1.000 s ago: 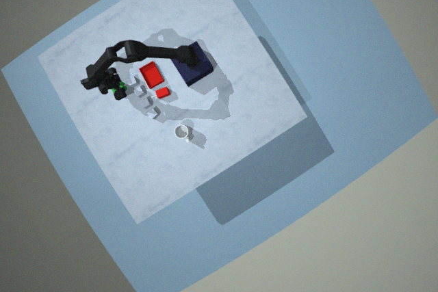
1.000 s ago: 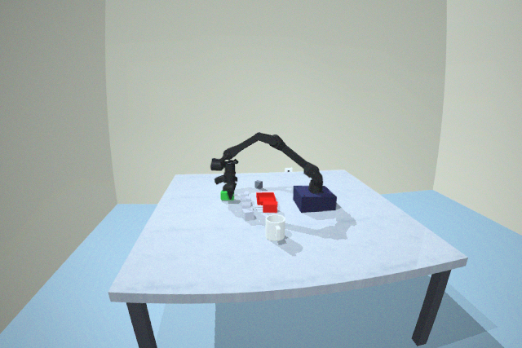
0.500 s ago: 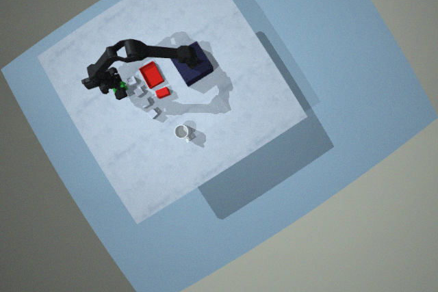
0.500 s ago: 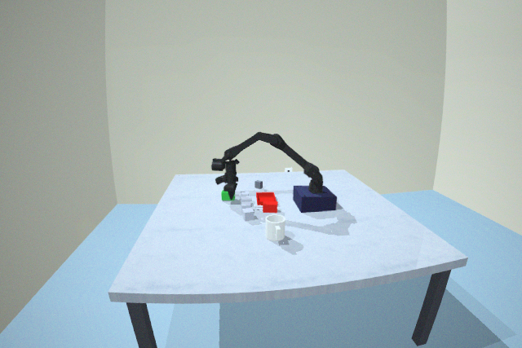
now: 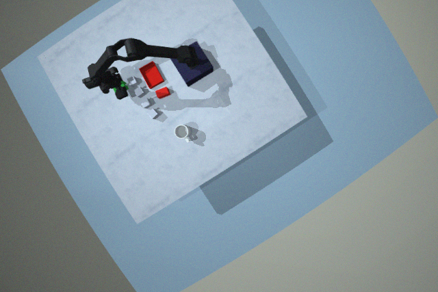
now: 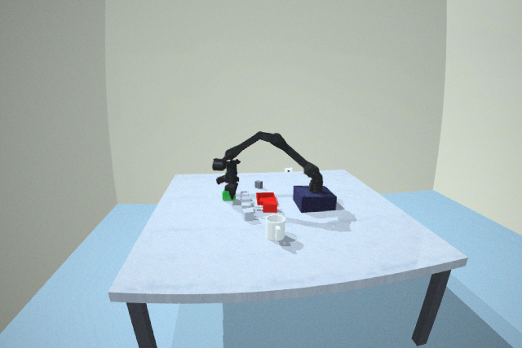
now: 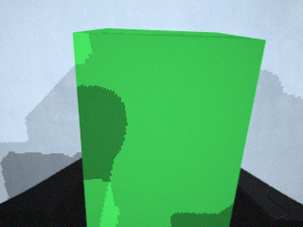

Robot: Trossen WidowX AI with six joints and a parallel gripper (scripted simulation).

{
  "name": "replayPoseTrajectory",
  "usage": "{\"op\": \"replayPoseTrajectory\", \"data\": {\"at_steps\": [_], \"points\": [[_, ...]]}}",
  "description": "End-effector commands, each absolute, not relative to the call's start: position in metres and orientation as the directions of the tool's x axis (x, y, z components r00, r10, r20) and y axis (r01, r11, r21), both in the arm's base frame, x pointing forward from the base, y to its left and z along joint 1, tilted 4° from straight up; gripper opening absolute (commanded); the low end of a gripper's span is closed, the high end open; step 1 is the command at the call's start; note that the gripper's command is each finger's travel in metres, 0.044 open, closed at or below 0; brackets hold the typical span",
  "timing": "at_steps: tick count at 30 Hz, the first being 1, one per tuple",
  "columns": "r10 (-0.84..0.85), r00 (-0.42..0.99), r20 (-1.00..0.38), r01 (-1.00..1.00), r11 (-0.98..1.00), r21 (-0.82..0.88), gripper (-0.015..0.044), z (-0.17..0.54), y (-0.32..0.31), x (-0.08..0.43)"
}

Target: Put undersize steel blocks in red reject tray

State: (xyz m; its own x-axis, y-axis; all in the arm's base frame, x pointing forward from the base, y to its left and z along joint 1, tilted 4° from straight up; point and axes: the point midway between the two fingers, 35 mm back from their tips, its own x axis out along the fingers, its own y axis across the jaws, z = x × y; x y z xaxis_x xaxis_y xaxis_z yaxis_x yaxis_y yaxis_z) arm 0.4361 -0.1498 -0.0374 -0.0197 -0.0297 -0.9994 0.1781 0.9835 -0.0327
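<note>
The claw (image 5: 121, 87) (image 6: 230, 196) (image 7: 156, 158) grips the green gauge (image 5: 122, 85) (image 6: 227, 196) (image 7: 166, 123) near the left edge of the desk (image 5: 198, 140) (image 6: 210, 260) (image 7: 156, 11), beside steel blocks (image 5: 153, 113) (image 6: 248, 213).

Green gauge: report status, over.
Gripper shut on green gauge. Steel blocks beside it, outside red tray. White mug well aside, apparently not in the way.

Bare-walled lab-like room: robot arm (image 5: 152, 50) (image 6: 290, 152) on a table (image 5: 226, 133) (image 6: 294, 268)

Top view high overhead, exterior facing table-front, both table-wide; wrist close, claw-mounted.
</note>
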Motion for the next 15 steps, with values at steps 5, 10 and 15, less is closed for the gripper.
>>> {"op": "replayPoseTrajectory", "data": {"at_steps": [5, 10, 15], "points": [[-0.031, -0.016, -0.999, 0.173, 0.984, -0.033, 0.0000, -0.0359, -0.1494, 0.4335], [-0.031, -0.016, -0.999, 0.173, 0.984, -0.033, 0.0000, -0.0362, -0.1491, 0.4320], [-0.031, -0.016, -0.999, 0.173, 0.984, -0.033, 0.0000, -0.0361, -0.1489, 0.4308]]}}
